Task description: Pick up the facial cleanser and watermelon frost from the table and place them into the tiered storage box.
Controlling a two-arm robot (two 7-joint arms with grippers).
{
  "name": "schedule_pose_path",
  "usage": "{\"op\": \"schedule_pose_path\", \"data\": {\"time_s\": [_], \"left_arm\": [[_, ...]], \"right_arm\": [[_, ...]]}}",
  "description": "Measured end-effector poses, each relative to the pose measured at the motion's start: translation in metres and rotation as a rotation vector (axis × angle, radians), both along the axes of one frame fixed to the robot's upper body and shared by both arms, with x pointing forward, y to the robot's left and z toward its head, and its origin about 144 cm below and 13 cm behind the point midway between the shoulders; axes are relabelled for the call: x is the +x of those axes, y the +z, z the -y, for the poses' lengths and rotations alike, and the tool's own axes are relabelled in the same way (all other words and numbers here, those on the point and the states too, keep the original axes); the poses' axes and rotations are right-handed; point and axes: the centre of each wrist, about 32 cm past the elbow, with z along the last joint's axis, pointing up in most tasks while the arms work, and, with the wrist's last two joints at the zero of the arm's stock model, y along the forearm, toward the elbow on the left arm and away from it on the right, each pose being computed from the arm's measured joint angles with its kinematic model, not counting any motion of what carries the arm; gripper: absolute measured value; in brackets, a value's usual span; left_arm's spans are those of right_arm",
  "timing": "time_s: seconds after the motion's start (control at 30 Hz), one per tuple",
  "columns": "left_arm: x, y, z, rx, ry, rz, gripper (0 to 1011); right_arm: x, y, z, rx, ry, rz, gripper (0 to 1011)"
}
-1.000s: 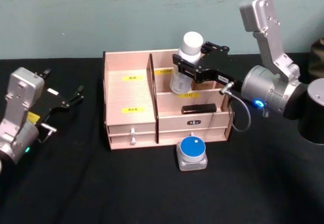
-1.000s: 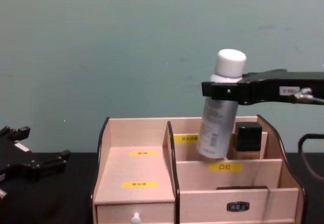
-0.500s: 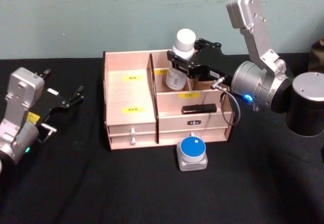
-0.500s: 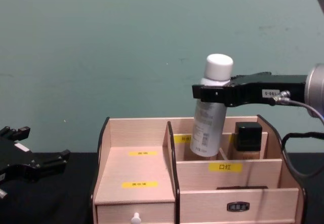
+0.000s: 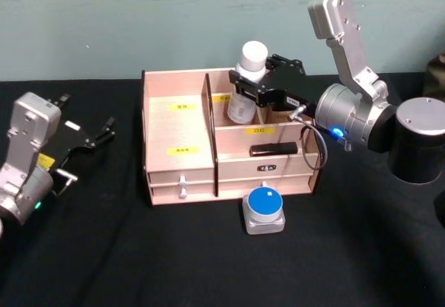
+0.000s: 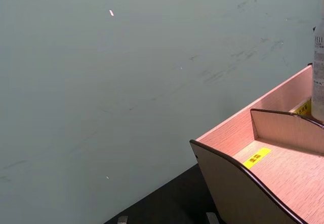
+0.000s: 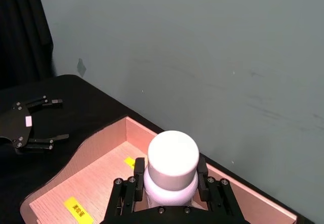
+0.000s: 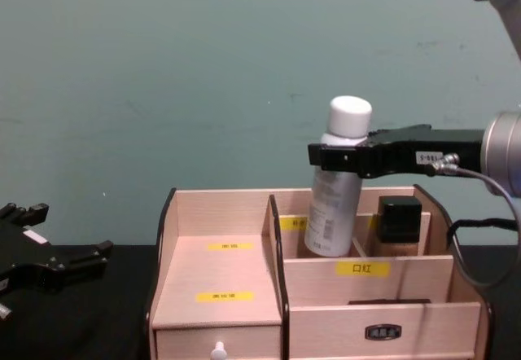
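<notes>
Black table, one storage box, one facial cleanser, one watermelon frost

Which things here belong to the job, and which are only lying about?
Job: cleanser, in the shut right gripper; frost jar, on the table; box.
Lying about: beige bottle and black item in the box; left gripper, parked open.

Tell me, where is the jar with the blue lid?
In the head view, the watermelon frost sits on the black table, just in front of the tiered storage box, toward its right.
</notes>
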Motion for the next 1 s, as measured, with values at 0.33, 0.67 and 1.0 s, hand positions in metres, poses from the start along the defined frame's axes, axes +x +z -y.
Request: {"op": "schedule_pose_path", "data": {"time_s": [0.33, 0.67, 1.0], "left_arm": [[0.0, 0.0, 0.0, 0.0, 0.0, 0.0, 1001], [0.0, 0.0, 0.0, 0.0, 0.0, 0.0, 1001], [0.0, 0.0, 0.0, 0.0, 0.0, 0.0, 1001]], "right_arm": [[0.002, -0.009, 0.001, -0.005, 0.005, -0.045, 593], [0.004, -0.021, 0.0, -0.018, 0.018, -0.097, 593], [0.008, -0.024, -0.001, -0.031, 0.025, -0.116, 593]]}}
